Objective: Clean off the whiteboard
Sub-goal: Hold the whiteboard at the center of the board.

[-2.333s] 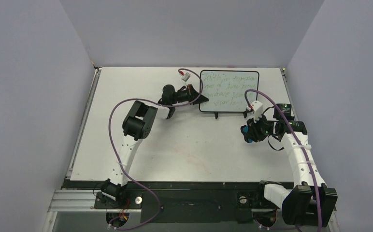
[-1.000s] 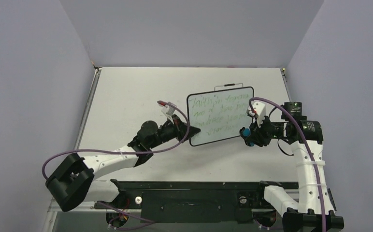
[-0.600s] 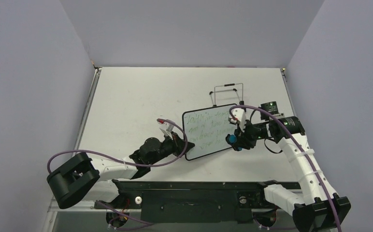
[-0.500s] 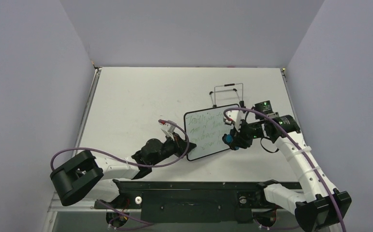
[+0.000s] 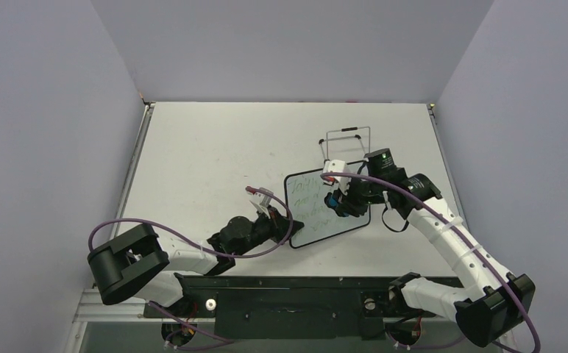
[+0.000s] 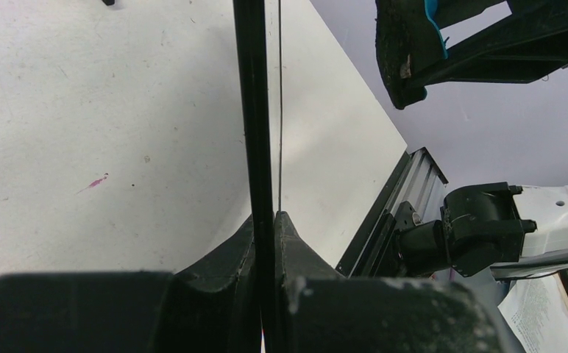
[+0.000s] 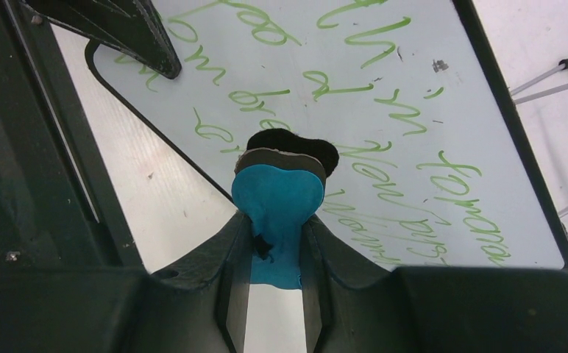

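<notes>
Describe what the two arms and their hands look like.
Both the left arm and the right arm have white links joined by bulky black cylindrical joints. A purple cable loops loosely along each arm and ends at a small white connector near the wrist. The left hand and the right hand are black, each with two tapered fingers.
</notes>
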